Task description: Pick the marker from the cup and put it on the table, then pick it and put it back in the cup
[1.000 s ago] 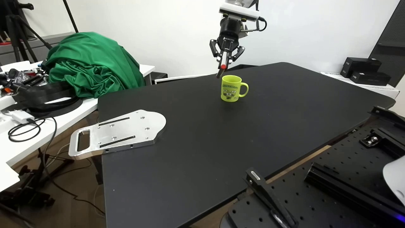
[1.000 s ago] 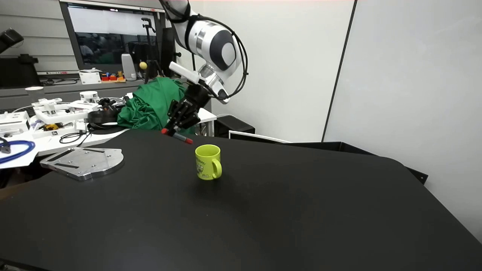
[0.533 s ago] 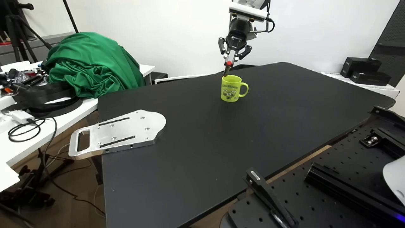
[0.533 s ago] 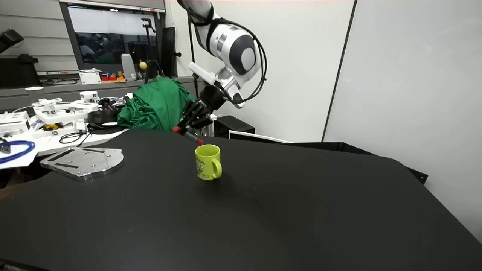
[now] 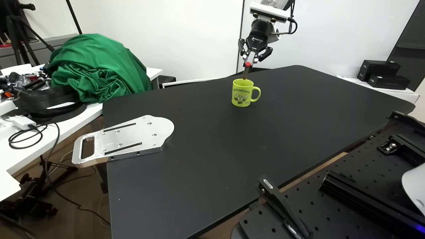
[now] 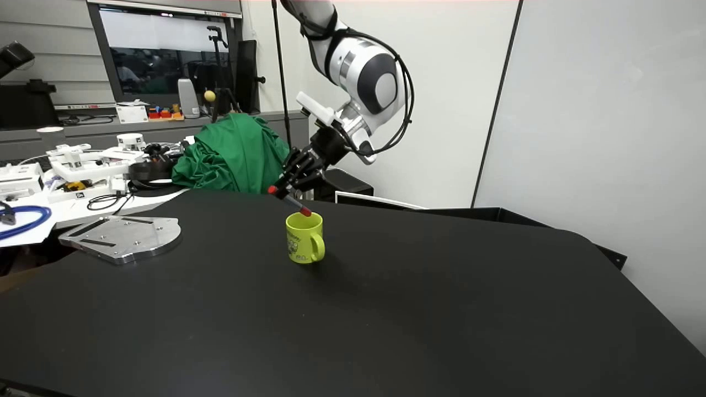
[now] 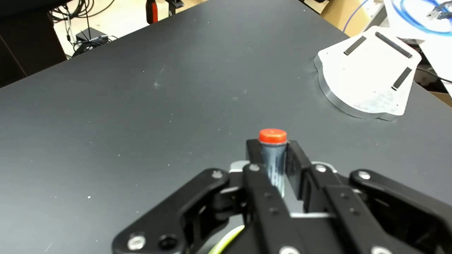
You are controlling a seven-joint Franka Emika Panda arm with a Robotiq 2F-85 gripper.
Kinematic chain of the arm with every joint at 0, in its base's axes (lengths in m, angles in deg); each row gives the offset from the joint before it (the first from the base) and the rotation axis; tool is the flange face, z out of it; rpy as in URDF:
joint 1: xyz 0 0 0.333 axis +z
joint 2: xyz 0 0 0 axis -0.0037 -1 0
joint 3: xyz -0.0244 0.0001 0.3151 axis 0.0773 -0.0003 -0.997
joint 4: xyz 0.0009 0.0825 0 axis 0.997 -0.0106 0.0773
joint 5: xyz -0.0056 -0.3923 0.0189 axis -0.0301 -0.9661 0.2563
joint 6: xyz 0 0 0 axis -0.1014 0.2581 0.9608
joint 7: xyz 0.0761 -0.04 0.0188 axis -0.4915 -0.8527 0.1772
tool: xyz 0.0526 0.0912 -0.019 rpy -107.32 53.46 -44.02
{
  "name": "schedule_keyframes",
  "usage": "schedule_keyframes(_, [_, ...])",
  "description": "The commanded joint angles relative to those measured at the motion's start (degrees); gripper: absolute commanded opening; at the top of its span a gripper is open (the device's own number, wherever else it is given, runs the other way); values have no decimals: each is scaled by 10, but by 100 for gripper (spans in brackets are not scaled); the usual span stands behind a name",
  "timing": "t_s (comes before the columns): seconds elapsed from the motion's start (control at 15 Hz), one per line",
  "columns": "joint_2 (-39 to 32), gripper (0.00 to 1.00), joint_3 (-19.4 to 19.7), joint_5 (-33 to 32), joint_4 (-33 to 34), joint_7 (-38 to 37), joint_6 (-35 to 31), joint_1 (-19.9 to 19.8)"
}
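Light was bright, fairly even; soft shadow fell on the desk [image 6: 441, 309] by the cup [image 6: 301, 241]. Wrist view washed out the metal plate [image 7: 367, 76] and left the gripper [image 7: 274, 153] slightly blurred.

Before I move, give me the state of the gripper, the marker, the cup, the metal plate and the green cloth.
Gripper: closed on the marker.
Marker: gripped and tilted, lower end at the rim of the cup in both exterior views; whether it is inside the mouth, I can't tell.
Cup: upright on the black table.
Metal plate: lying flat, its cutout end past the table's edge.
Green cloth: bunched in a heap.
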Motion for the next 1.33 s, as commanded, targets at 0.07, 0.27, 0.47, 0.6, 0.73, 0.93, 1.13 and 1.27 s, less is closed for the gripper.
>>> schedule_keyframes(0.07, [-29, 6, 8, 12, 13, -17, 7, -10])
schedule_keyframes(0.27, [-45, 6, 13, 14, 13, -17, -1, -13])
schedule_keyframes(0.47, [-54, 6, 17, 5, 15, -14, -12, -9])
schedule_keyframes(0.6, [-51, 47, 17, -3, 16, -14, -16, -3])
schedule_keyframes(0.73, [-45, 60, 16, -3, 17, -18, -20, 0])
schedule_keyframes(0.93, [-39, 80, 12, -3, 25, -19, -19, 7])
schedule_keyframes(1.13, [-27, 98, 10, -5, 33, -19, -19, 15])
schedule_keyframes(1.27, [-18, 100, 8, -8, 35, -16, -21, 23])
